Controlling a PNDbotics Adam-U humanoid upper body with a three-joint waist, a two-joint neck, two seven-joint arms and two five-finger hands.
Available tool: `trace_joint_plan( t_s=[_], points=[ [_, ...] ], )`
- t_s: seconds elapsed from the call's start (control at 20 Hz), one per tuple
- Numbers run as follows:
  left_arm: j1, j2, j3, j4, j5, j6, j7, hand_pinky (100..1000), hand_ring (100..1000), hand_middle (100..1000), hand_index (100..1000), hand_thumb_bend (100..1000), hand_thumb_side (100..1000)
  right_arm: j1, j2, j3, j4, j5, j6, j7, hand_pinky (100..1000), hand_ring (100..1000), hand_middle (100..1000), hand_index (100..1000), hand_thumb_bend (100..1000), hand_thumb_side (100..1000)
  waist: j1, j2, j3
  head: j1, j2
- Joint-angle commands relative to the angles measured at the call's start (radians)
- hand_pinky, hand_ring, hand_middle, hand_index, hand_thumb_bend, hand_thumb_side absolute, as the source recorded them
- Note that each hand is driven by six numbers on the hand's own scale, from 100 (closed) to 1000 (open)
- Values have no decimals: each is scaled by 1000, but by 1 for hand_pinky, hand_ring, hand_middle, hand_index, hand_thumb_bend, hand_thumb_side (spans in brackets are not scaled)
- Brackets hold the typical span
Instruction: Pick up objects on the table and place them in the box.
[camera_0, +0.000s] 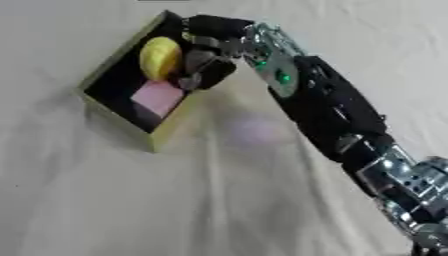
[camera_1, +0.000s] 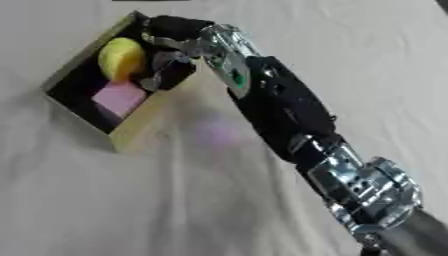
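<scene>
Our right hand (camera_0: 208, 60) reached to eleven o'clock, fingers open beside the yellow object (camera_0: 161, 58) inside the box (camera_0: 166, 136) (pink block (camera_0: 158, 97) already in); release was done.

Yellow-green box (camera_0: 163, 140) with black inside, yellow object (camera_0: 160, 58), pink block (camera_0: 157, 98).

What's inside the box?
Inside the yellow-walled box are a yellow rounded object and a pink block. The right hand reaches in, hiding the box's far corner.
</scene>
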Motion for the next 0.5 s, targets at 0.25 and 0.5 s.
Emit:
trace_joint_plan(
  t_s=[0.25,0.5],
  points=[
    [-3,11,5,-16,-3,4,0,735,769,727,878,186,521,-33,-60,-11,-109,-59,32,-6,891,979,793,901,203,371,6,-33,-9,8,-6],
    [1,12,5,-16,-3,5,-1,734,769,726,878,185,520,-36,-75,-12,-146,-92,56,-10,892,980,792,904,204,336,9,-37,-14,9,-4]
  ],
)
